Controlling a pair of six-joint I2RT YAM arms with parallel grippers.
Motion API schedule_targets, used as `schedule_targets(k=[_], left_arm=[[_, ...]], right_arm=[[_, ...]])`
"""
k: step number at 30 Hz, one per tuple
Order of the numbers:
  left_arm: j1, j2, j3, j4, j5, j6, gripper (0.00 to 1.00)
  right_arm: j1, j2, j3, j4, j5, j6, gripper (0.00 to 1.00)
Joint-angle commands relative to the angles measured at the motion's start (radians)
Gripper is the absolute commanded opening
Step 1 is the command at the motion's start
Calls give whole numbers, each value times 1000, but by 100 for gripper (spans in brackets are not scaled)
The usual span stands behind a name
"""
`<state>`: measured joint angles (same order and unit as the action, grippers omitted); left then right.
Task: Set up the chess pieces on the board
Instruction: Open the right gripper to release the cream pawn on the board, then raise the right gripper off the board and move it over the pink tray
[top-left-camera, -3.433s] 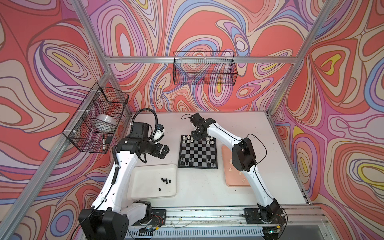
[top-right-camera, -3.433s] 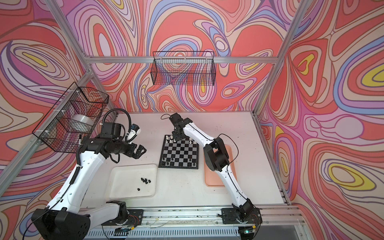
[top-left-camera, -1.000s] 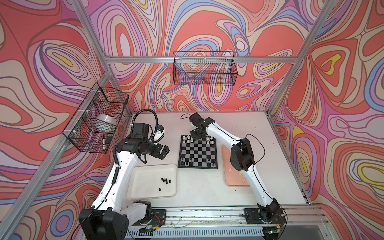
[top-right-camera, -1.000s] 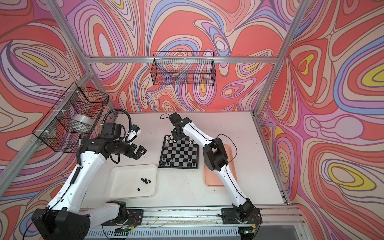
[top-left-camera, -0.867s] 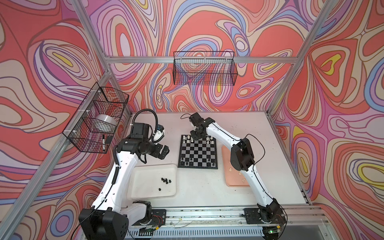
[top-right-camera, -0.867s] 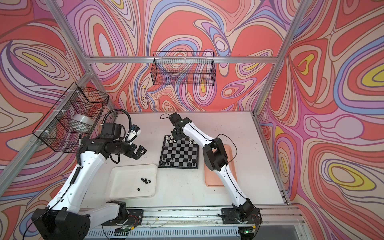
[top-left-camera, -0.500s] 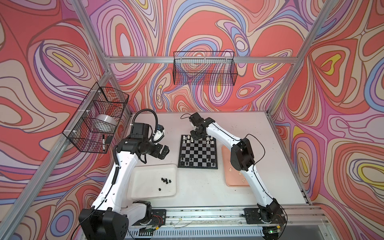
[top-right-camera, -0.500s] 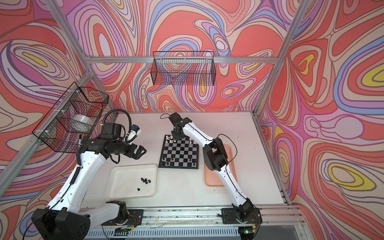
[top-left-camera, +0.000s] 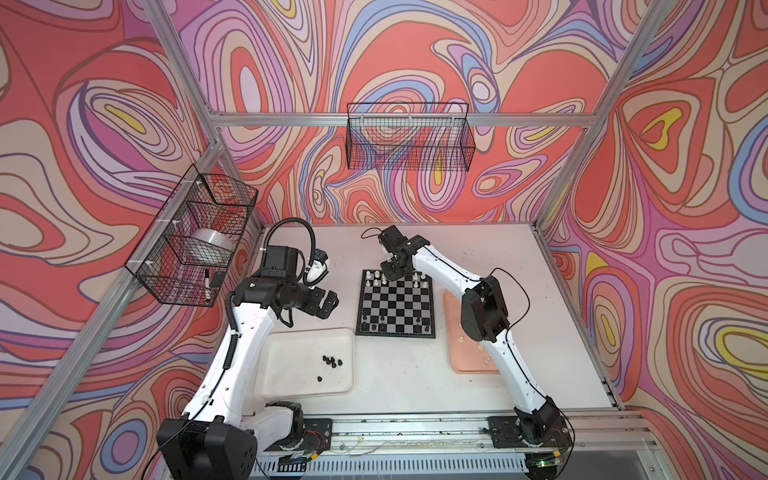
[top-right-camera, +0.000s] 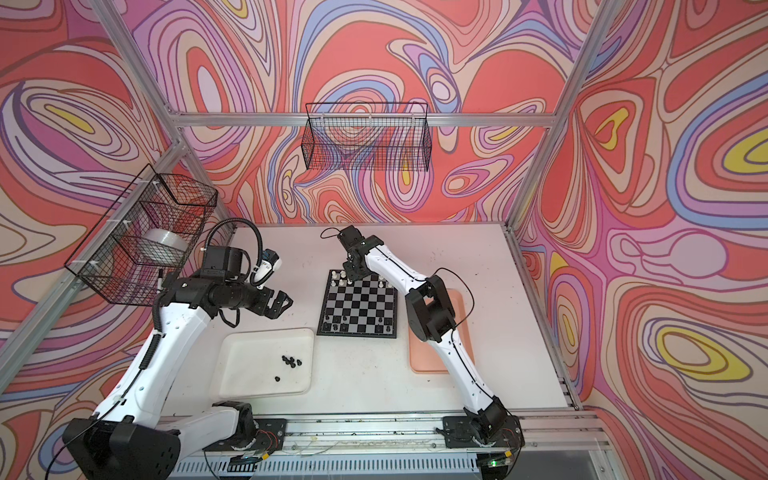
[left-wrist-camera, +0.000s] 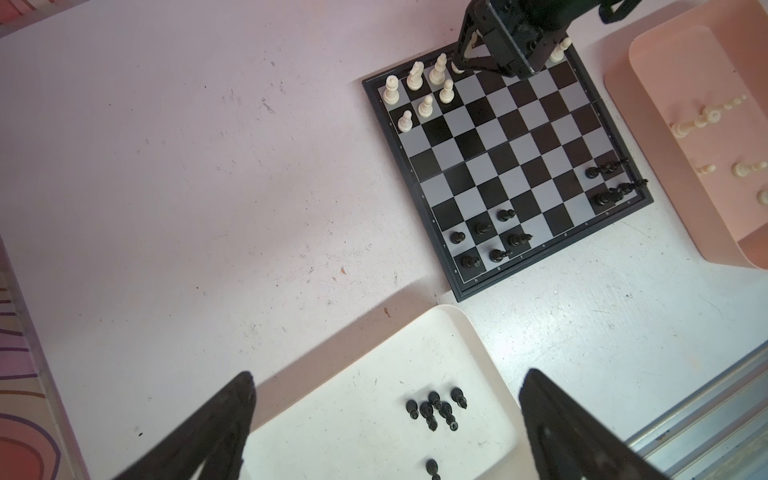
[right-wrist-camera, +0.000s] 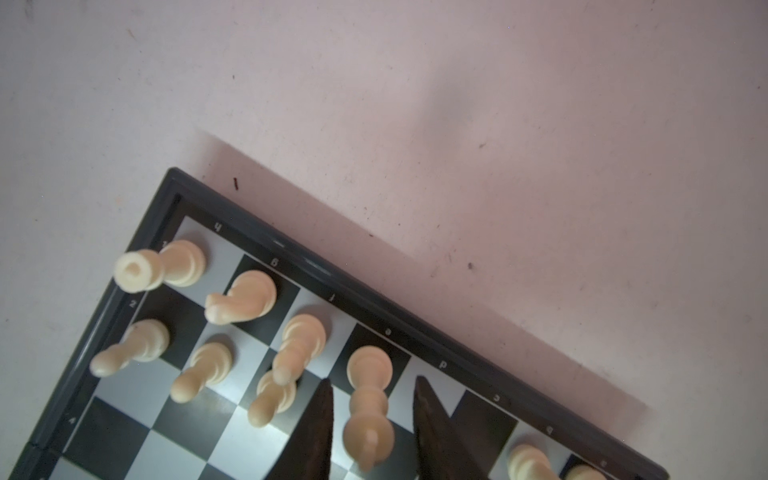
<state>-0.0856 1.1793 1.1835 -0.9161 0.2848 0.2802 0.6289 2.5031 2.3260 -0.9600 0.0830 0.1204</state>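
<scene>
You see swirl-patterned red, pink and lilac walls (top-left-camera: 415, 50), silver aluminium frame rails (top-left-camera: 291, 119), two hanging black wire baskets (top-left-camera: 409, 137), a scuffed white worktop (top-left-camera: 407, 382).

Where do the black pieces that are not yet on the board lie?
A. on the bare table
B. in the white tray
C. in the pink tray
B: the black pieces lie clustered inside the white tray, as both top views show.

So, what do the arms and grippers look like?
The left arm and right arm have white shells with black joints. The left gripper and right gripper are black, with fingers tapering to points. A ribbed black hose loops above the left arm; a thin black cable runs along the right.
</scene>
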Motion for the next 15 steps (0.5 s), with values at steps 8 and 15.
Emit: schedule_targets(k=[8,15], left_arm=[[-3,-14,-9,-3,6,1,100],[-3,-11,-5,-4,8,1,100]], right_arm=[[5,-69,1,-8,14,-10,33],[5,-80,10,-23,8,-13,34]])
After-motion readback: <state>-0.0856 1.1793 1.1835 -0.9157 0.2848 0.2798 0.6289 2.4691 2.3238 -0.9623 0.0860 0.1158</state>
